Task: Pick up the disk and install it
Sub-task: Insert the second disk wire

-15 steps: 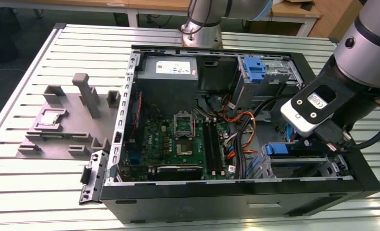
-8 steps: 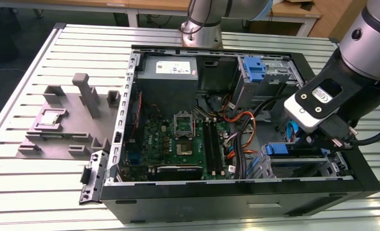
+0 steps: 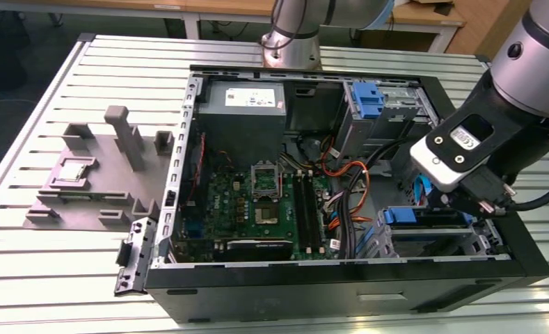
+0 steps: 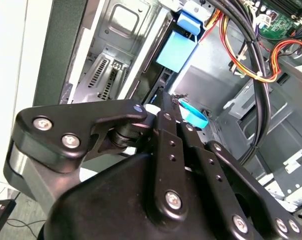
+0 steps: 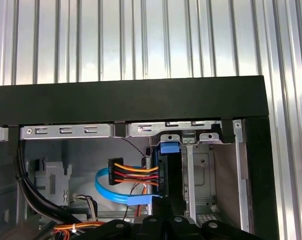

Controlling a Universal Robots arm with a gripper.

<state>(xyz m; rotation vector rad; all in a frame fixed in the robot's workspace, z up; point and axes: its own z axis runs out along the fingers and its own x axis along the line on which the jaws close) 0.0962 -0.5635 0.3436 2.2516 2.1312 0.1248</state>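
Note:
The disk [image 5: 172, 175] stands on edge as a dark slab with a blue tab on top, inside the drive bay at the corner of the open computer case [image 3: 348, 278]. My gripper [image 5: 166, 220] sits directly under it in the first wrist view. Its black fingers are drawn together just short of the slab's near edge. In the second wrist view the gripper [image 4: 163, 102] narrows to a point, with the disk's blue carrier [image 4: 176, 47] just beyond the tips. In the exterior view the gripper [image 3: 460, 205] reaches down into the case at that view's right, partly hiding the disk.
Orange, yellow and red power wires [image 5: 135, 175] and a blue flat cable [image 5: 110, 187] hang close beside the disk. The black case wall [image 5: 130, 100] runs just past the bay. A blue carrier [image 3: 413, 217] lies below, an upright blue bracket [image 3: 367, 97] stands farther back, with the motherboard [image 3: 265, 202] and power supply [image 3: 241, 97].

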